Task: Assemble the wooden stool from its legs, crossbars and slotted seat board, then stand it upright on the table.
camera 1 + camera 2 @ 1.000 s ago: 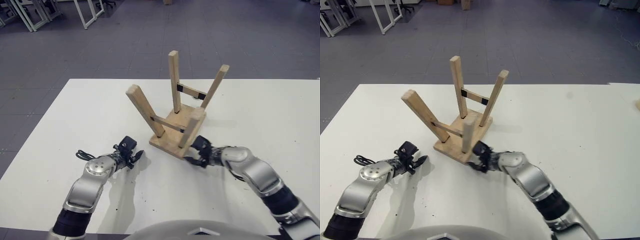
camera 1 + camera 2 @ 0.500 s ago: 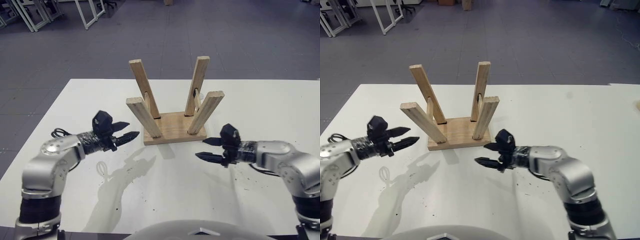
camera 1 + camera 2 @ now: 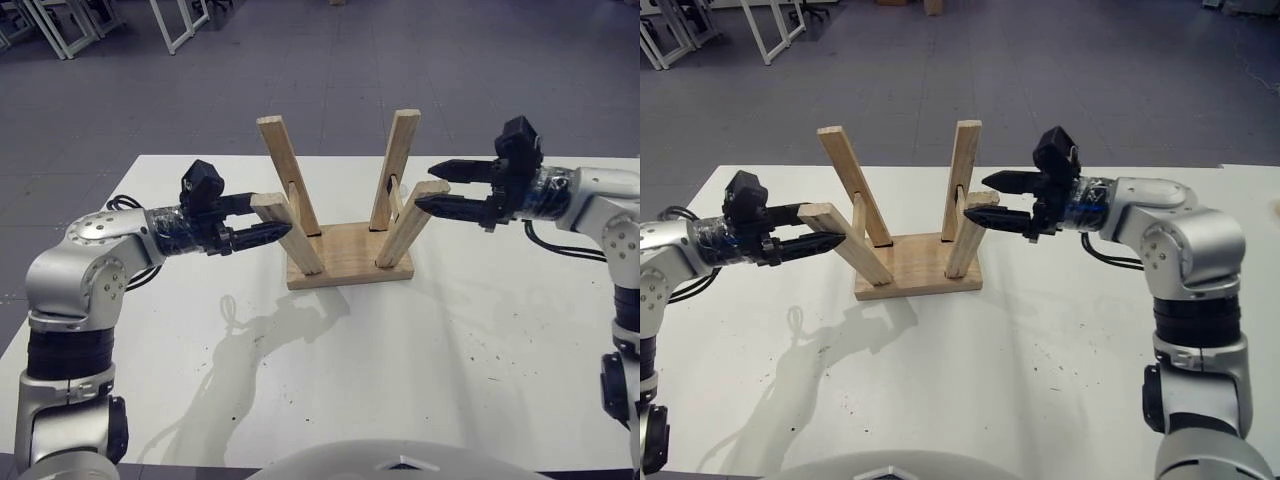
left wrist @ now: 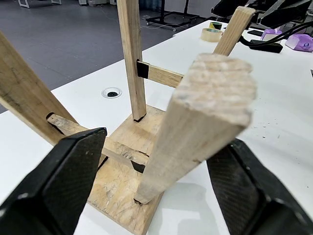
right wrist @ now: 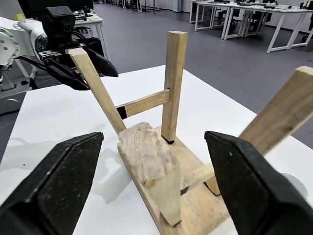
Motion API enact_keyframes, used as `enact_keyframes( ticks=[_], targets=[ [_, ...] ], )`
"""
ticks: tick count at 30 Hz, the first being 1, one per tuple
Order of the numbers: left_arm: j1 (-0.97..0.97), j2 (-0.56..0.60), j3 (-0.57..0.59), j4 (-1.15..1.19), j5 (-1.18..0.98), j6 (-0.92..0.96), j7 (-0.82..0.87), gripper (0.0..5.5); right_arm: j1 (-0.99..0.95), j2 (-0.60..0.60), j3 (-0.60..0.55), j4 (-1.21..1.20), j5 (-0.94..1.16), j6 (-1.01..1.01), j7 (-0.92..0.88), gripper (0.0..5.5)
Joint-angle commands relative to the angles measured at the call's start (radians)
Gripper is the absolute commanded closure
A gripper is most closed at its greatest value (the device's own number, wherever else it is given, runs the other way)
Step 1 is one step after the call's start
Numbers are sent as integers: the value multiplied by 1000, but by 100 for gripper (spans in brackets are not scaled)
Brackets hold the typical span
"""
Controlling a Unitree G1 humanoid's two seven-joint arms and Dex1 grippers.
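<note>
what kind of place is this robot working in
Likely an open-plan office or lab workspace: a grey tiled floor, rows of white-framed desks behind, and a large white worktable carrying the upturned wooden stool.

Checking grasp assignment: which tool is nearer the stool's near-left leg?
Left. The left tool is open around the near-left leg at its top end; the right tool is across the stool, straddling the top of the near-right leg.

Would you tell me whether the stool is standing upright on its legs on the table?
No, the stool sits upside down on the table, its four legs pointing up.
</note>
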Motion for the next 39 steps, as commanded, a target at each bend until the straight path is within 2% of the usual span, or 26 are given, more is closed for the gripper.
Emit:
enact_keyframes(
  ticks=[1,3,5,8,12,15,16,18,20,25,28,29,32,36,39],
  targets=[
    [-97,34,-46,101,33,-33,-76,197,23,30,64,21,-15,-7,21,168],
    [-137,31,-62,142,31,-32,-110,227,31,35,83,48,-33,-21,30,168],
    [-148,27,-71,155,23,-23,-132,250,25,45,73,61,-22,-15,21,192],
    [-124,35,-73,132,-26,27,-188,302,20,47,21,25,82,100,17,257],
    [-71,123,-93,70,-144,169,-351,357,24,22,-95,-79,371,415,15,321],
    [-63,216,-74,3,-317,348,-474,385,50,-42,-165,-116,703,677,41,337],
    [-86,240,-70,3,-373,412,-502,392,67,-71,-166,-113,800,719,30,338],
    [-168,244,-83,56,-443,531,-510,392,82,-89,-152,-84,844,747,-33,338],
    [-224,225,-133,119,-421,554,-516,392,50,-82,-130,39,856,750,-105,338],
    [-348,44,-206,398,-264,470,-380,312,-51,-1,-73,305,647,656,-180,244],
    [-369,-17,-231,525,-143,354,-318,308,-74,15,-46,383,525,574,-162,184],
    [-383,-38,-228,592,-105,314,-297,308,-72,20,-45,402,492,551,-157,179],
    [-435,-83,-161,769,-69,267,-253,308,-68,26,-55,467,412,488,-143,179],
    [-475,-86,-98,915,-39,234,-254,308,-58,15,-64,507,335,434,-109,179],
    [-512,-70,-12,977,-69,275,-258,308,-31,11,-77,498,299,418,-96,179]
  ],
)
